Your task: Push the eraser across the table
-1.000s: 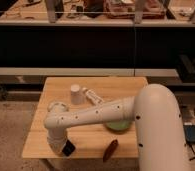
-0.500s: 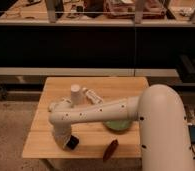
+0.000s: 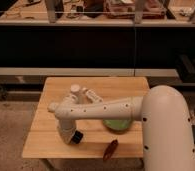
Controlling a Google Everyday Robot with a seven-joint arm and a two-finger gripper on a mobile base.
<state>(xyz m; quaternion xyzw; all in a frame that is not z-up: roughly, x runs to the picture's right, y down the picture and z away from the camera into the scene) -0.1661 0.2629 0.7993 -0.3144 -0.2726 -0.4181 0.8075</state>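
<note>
As the arm (image 3: 103, 108) stretches over the desk (image 3: 41, 137), the eraser (image 3: 78, 138) sits at the gripper (image 3: 72, 135)

While the white arm reaches leftward across the light wooden planks, the gripper is down low, left of centre and near the front edge. The black eraser lies on the desk just beside its tip. Released or clenched? Cannot tell from here. The green bowl (image 3: 116, 124) sits to the right, partly under the arm, and a slim red-brown object (image 3: 111, 148) lies by the front edge.

Plank table (image 3: 41, 142): green bowl (image 3: 118, 125), eraser (image 3: 77, 137) at jaws, front-left.
</note>
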